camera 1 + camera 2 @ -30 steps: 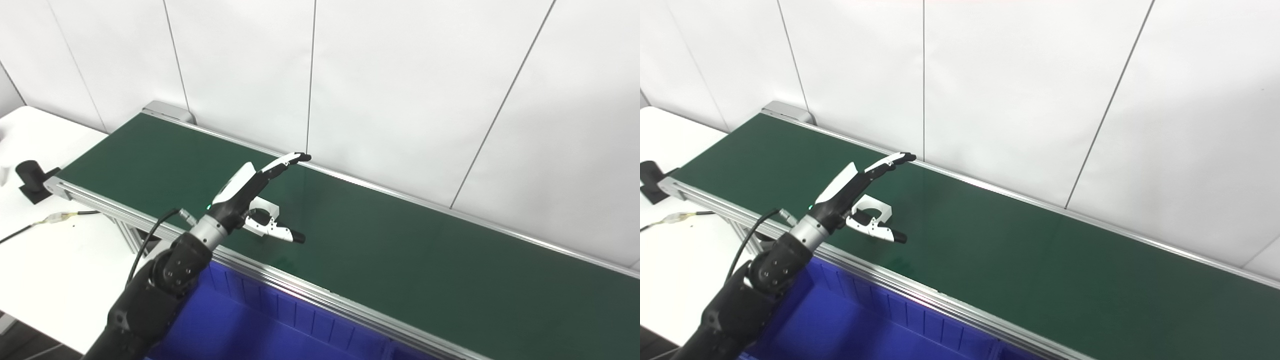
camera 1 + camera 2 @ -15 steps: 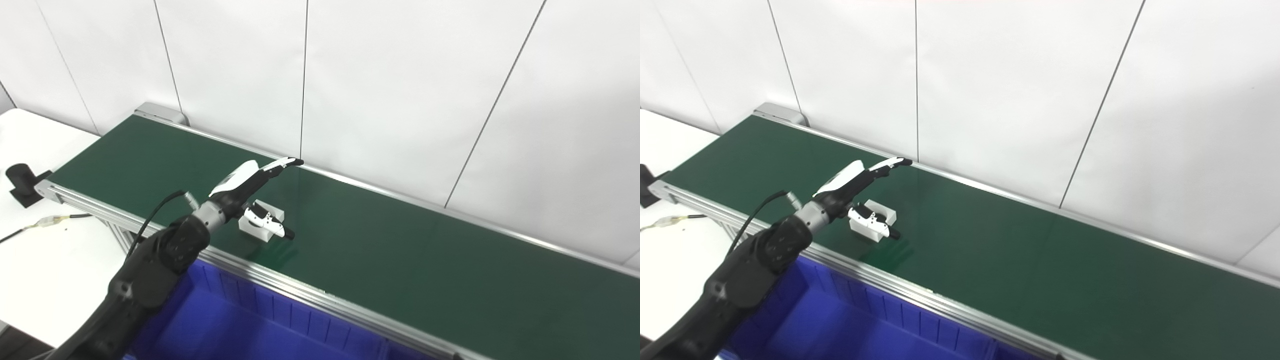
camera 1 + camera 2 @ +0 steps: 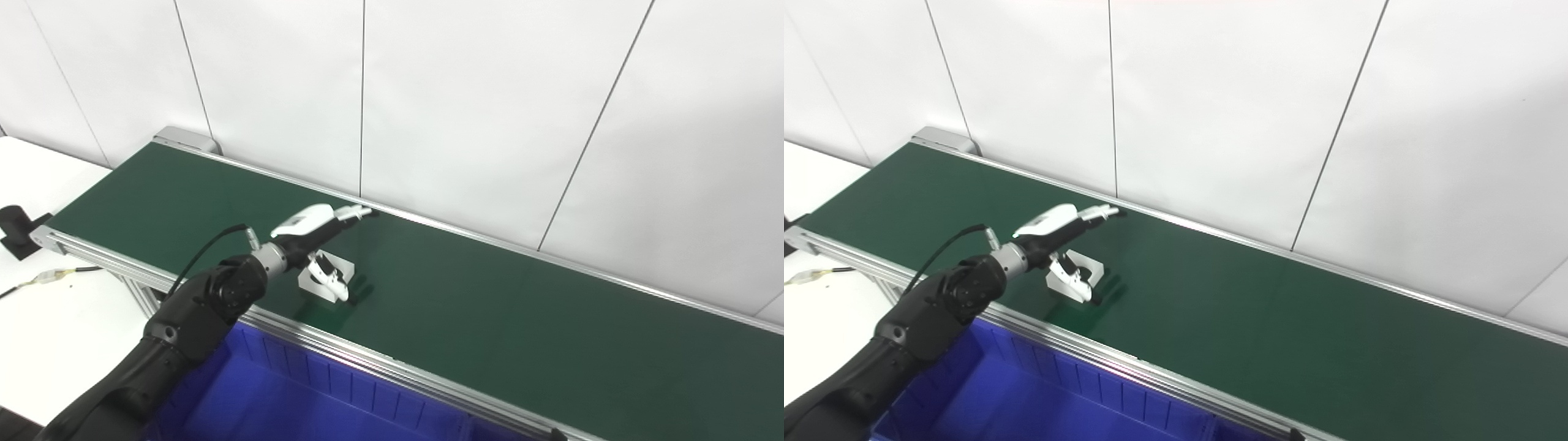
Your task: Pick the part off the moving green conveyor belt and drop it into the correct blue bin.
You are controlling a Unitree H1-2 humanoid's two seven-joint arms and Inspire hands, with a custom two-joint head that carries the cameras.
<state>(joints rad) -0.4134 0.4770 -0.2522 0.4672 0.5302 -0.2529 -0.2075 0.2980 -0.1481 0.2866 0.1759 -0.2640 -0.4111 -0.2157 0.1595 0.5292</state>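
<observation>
A long belt (image 3: 490, 318) of matte dark green, edged by ribbed aluminium rails, is seen running along a white panelled wall (image 3: 478, 110). On it, near its front rail, a small white part (image 3: 327, 274) is found: a blocky, boxlike piece with a flat face and a hollow, seemingly of plastic. The left hand (image 3: 313, 236), glossy white shell over black joints, is stretched out low over the part. Its fingers (image 3: 349, 213) are extended straight toward the far rail, while the thumb (image 3: 331, 283) is bent down across the part's front face; the hand is spread apart and nothing is held, though whether the thumb touches the part cannot be told. The arm is made of rounded black segments with a thin black cable looped at the wrist. Below the front rail, a blue bin (image 3: 294, 398) of smooth plastic with ribbed walls is visible. A white table (image 3: 55, 306) is seen at left.
</observation>
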